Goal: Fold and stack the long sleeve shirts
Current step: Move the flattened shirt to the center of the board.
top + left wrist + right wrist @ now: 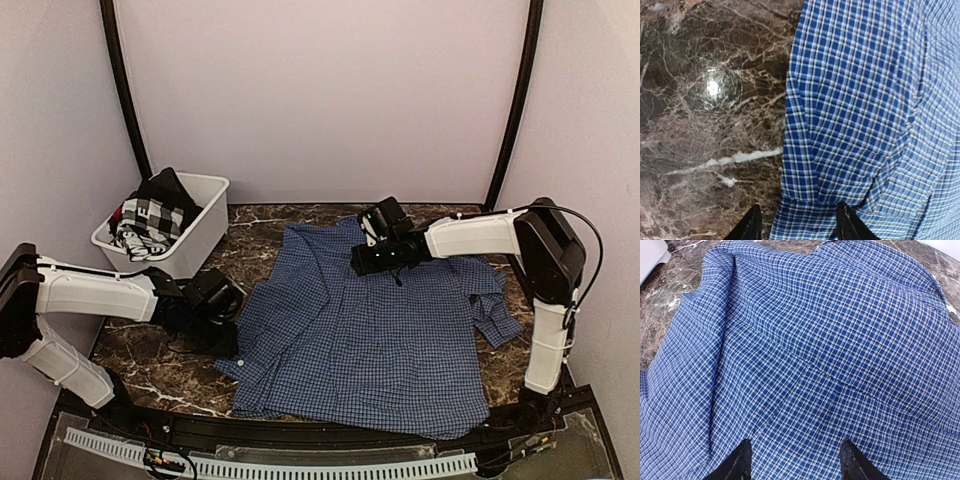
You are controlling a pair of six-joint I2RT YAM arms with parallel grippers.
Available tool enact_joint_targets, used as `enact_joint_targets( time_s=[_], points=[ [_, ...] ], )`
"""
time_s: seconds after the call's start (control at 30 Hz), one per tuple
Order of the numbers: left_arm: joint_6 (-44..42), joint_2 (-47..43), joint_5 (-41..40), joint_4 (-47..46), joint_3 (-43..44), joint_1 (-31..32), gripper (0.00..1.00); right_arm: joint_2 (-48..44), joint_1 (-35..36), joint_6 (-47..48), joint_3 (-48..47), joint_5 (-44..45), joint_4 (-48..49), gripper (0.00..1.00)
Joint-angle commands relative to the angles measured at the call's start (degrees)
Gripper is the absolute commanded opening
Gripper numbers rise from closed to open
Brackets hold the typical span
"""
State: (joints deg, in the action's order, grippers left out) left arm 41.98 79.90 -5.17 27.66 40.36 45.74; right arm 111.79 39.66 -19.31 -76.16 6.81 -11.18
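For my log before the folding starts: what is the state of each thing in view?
blue checked shirt: spread out on the table, unfolded, creased.
white bin: upright, holding bundled clothes.
left tool: open, astride the shirt's edge.
right tool: open, over the shirt.

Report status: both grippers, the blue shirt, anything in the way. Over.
Left gripper open, astride left edge of blue shirt. Right gripper open over its far part. Shirt spread out, not folded. White bin at far left, clear of it.
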Motion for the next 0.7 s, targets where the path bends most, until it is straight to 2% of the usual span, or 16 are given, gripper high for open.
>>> enact_joint_targets(
  time_s=[0.0,0.1,0.27,0.33,0.47,0.67],
  points=[
    [0.0,3.8,-2.2,-0.1,1.3,1.0,0.47,2.1,0.4,1.8,-2.7,4.4,-1.0,0.57],
    [0.4,4.8,-2.9,-0.8,1.4,1.2,0.4,3.4,0.4,2.3,-3.1,5.2,-1.3,0.56],
    [0.7,5.9,-6.1,-0.9,2.0,1.2,0.2,6.1,0.3,3.1,-4.1,7.0,-1.4,0.56],
    [0.5,6.3,-8.8,0.4,3.3,1.2,0.15,7.7,0.2,3.3,-5.2,7.4,-2.1,0.56],
    [-1.3,5.7,-13.2,2.5,6.9,-0.2,0.11,10.6,-0.2,3.6,-7.8,7.2,-2.4,0.56],
    [-6.2,1.1,-16.9,6.1,13.0,-7.5,0.07,15.0,-2.1,4.5,-13.1,6.9,-4.3,0.56]
  ],
)
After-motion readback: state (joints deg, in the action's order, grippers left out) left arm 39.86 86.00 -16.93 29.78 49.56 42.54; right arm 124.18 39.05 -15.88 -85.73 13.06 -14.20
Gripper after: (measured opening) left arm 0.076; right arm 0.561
